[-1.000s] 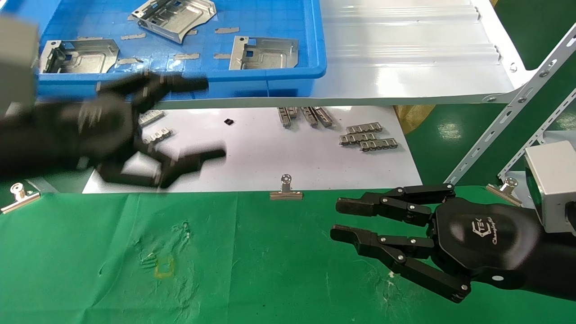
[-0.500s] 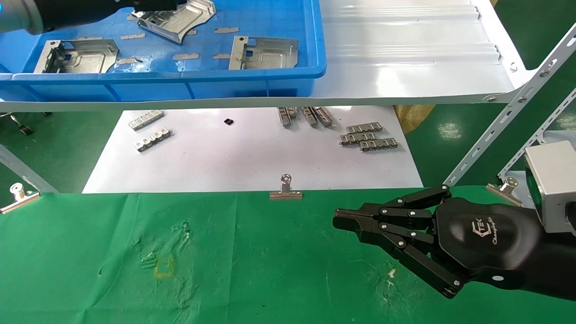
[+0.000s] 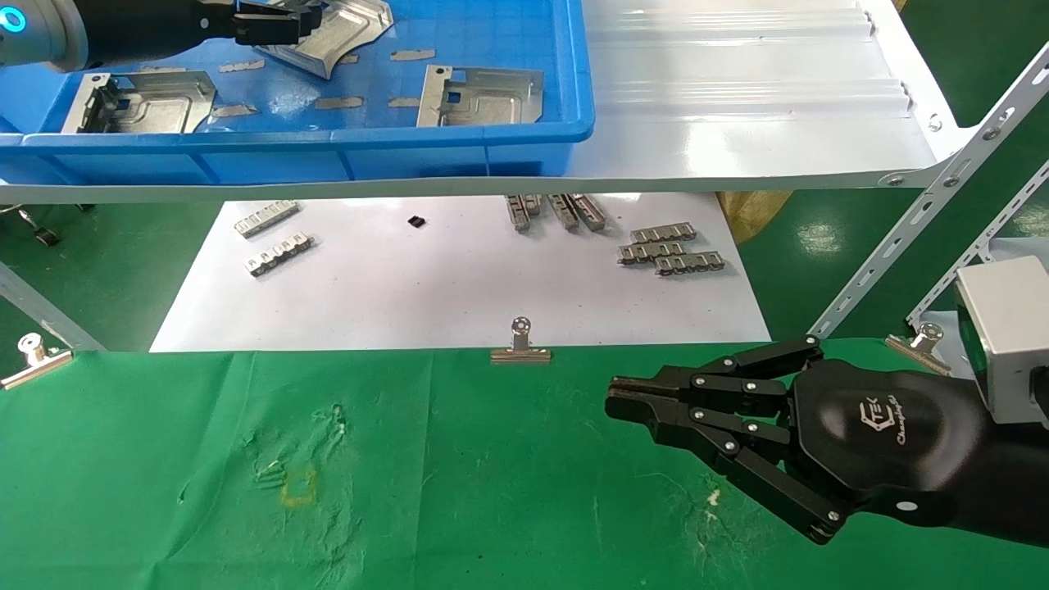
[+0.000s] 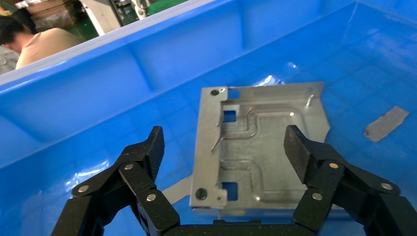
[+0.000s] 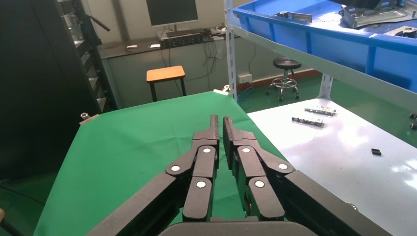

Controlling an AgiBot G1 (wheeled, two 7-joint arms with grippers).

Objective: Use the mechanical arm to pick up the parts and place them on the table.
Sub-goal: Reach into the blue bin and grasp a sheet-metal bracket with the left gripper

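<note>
The left gripper (image 4: 223, 147) hangs inside the blue bin (image 3: 524, 131) on the white shelf (image 3: 737, 123), its fingers (image 4: 150, 147) spread wide with nothing between them. Just under and ahead of it lies a part (image 4: 255, 147), flat on the bin floor, framed between the two finger pads but not touched (the wrist view shows clear blue floor on either side of the plate). In the head view this gripper (image 3: 274, 24) sits over the far part (image 3: 344, 33), near the back of the bin.

Two more parts lie nearer the robot from that gripper: one (image 3: 143, 100) at the bin's left end, one (image 3: 482, 97) toward its right end.

The right gripper (image 3: 627, 403) is held high over the green table (image 3: 451, 475), well away from the bin, fingers (image 5: 209, 147) pressed together and holding nothing. Beyond its tips, a binder clip (image 3: 520, 344) sits at the cloth's far edge, and past that small metal strips (image 3: 672, 252) lie on a white sheet (image 3: 459, 287).
</note>
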